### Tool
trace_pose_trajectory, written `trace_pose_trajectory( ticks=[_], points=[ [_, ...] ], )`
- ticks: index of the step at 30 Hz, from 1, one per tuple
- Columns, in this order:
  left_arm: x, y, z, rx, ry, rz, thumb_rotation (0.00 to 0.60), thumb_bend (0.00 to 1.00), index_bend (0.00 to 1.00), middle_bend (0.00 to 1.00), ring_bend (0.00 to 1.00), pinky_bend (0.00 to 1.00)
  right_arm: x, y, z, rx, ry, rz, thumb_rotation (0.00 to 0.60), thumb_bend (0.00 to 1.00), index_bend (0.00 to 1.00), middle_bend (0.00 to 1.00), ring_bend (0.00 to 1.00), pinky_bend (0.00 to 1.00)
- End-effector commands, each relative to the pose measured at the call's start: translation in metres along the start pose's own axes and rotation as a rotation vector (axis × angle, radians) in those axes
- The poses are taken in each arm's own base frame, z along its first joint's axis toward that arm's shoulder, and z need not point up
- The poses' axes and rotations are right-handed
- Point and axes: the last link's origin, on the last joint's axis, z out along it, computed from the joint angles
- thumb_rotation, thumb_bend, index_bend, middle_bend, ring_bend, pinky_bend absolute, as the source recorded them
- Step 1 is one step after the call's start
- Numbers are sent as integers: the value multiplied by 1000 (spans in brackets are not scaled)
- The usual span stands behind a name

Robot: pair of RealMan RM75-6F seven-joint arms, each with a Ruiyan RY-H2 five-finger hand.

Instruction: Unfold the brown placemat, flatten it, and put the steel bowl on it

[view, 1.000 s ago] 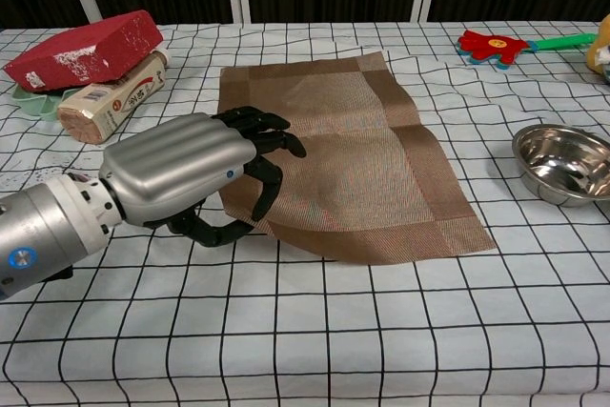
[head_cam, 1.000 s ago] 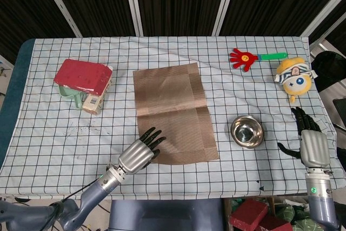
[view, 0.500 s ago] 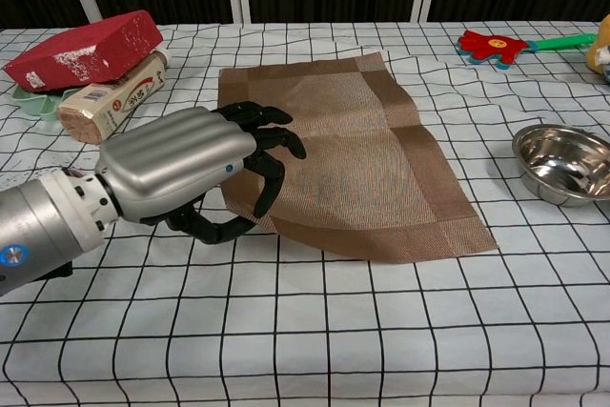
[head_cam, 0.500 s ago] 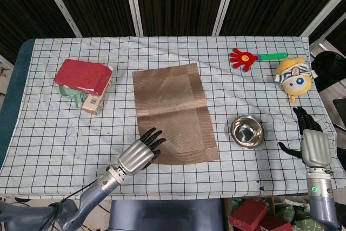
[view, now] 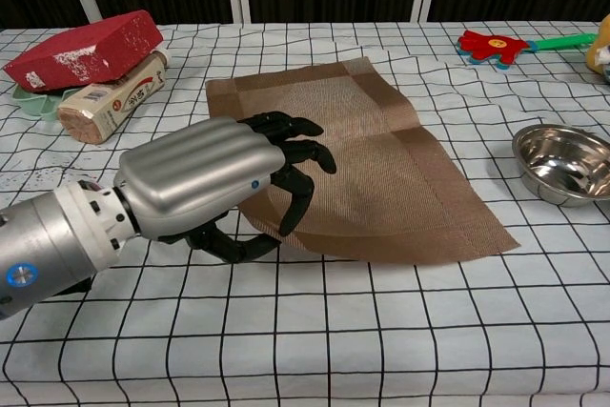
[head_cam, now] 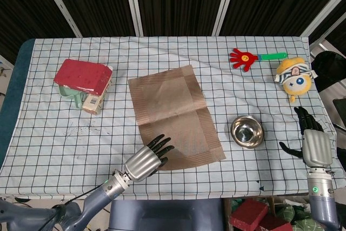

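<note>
Brown placemat [view: 381,169] lies under left hand [view: 214,188], fingers [view: 295,154] curled; only head view shows right hand [head_cam: 312,142], open.

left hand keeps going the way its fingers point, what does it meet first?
The brown placemat: the left hand points up and right along it, fingertips already over its near edge. Beyond the mat, the line looks free.

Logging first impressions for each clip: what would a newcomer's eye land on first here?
The brown placemat lies unfolded and skewed at the middle of the checked tablecloth, with the left hand gripping the mat's near edge. To the mat's right stands the steel bowl, off the mat, with the right hand open beside it. A red box sits far left.
</note>
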Motion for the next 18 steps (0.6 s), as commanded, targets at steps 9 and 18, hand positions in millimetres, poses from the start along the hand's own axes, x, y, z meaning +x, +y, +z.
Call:
trace_pose_trajectory(
  ticks=[9,18],
  points=[
    [6,13,-10,-46,3,-38,600,442,679,187,29,76,0,0,0,-5,-3,3,600,107,96,53,111,209],
    [14,21,-24,-93,-4,-75,600,442,685,187,29,76,1,1,2,-13,-1,2,600,108,97,53,111,208]
  ],
)
